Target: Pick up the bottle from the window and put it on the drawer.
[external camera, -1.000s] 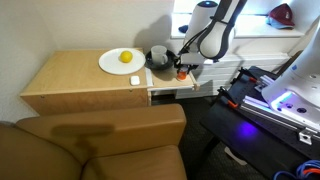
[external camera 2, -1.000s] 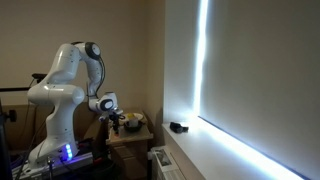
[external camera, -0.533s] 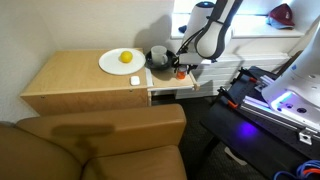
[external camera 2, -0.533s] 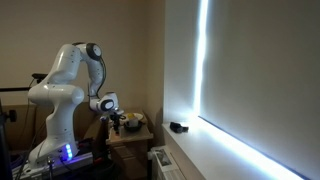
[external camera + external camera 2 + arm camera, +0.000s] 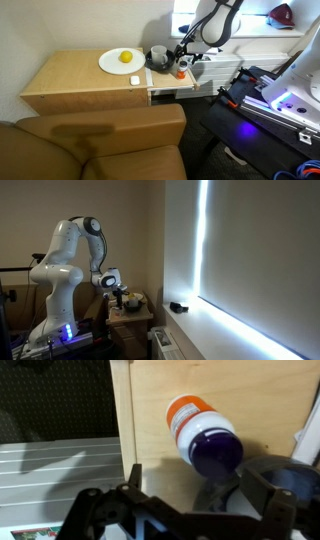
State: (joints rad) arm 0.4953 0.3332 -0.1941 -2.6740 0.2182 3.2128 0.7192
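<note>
The bottle (image 5: pixel 203 436) has an orange body, a white band and a dark blue cap. It stands free on light wood. In an exterior view the bottle (image 5: pixel 181 72) stands at the cabinet's right end, on the pulled-out drawer (image 5: pixel 173 92) with its pale inside. My gripper (image 5: pixel 198 488) is open, with its fingers (image 5: pixel 131 482) wide apart above the bottle and not touching it. In both exterior views the gripper (image 5: pixel 186 56) (image 5: pixel 116 283) hangs a little above the bottle. The window (image 5: pixel 186 14) glows white behind the arm.
A white plate (image 5: pixel 120 61) with a yellow fruit lies on the cabinet top (image 5: pixel 70 75). A dark bowl-like thing (image 5: pixel 158 56) stands beside the bottle. A red thing (image 5: pixel 282 14) sits on the sill. A brown sofa (image 5: pixel 100 140) fills the front, and equipment with blue light (image 5: pixel 285 100) stands beside the cabinet.
The gripper has opened and let go of the bottle, then risen slightly. The bottle stays upright where it was set.
</note>
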